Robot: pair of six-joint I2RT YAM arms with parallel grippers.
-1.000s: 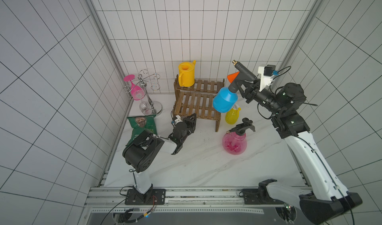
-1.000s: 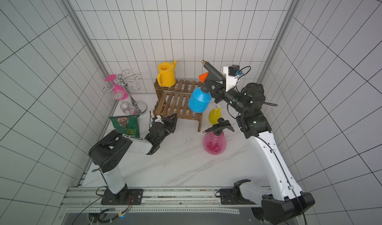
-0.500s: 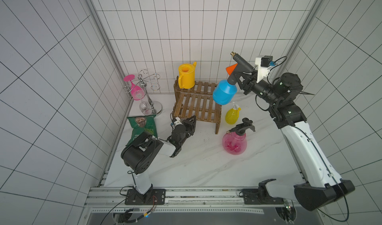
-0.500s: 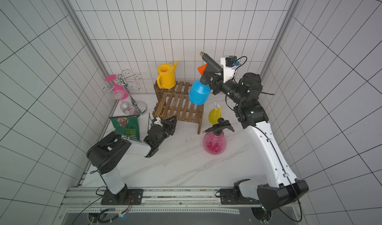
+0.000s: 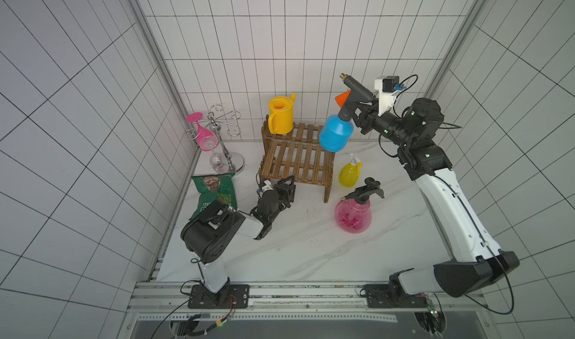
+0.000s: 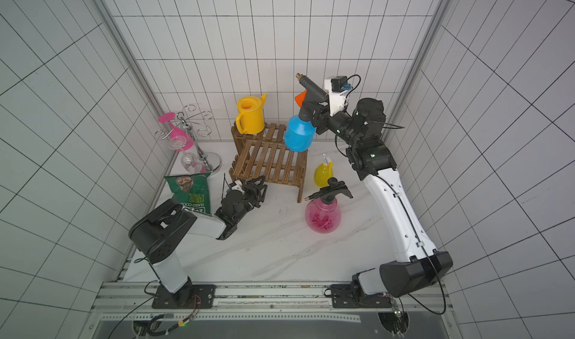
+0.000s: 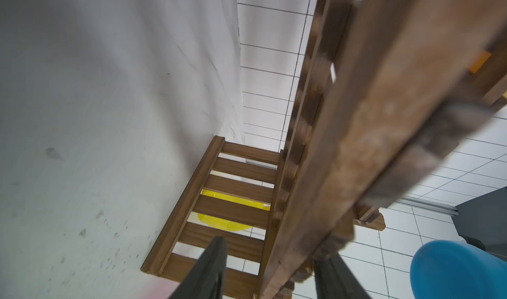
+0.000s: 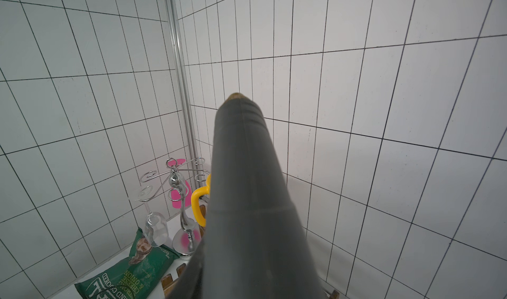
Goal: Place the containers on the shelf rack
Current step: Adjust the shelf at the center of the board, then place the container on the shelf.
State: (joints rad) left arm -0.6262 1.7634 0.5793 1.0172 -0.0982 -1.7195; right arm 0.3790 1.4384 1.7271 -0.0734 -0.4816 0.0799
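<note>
pink sprayer point(image 5: 354, 211) holds pink bits point(image 5: 350, 222); watering can point(image 5: 281, 115) on shelf rack point(image 5: 295, 161)

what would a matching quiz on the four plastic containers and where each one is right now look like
Things
1. yellow plastic handled watering can
2. blue plastic bottle with tall grey sprayer
3. round clear-pink sprayer with black pump
4. small yellow bottle with white trigger

Places
A. on the white table, nearest the arm bases
B. on the upper tier of the dark-brown wooden slatted rack
C. on the table beside the rack's right end
D. lifted off the table, held by the right claw

Pairs: 1-B, 2-D, 3-A, 4-C
</note>
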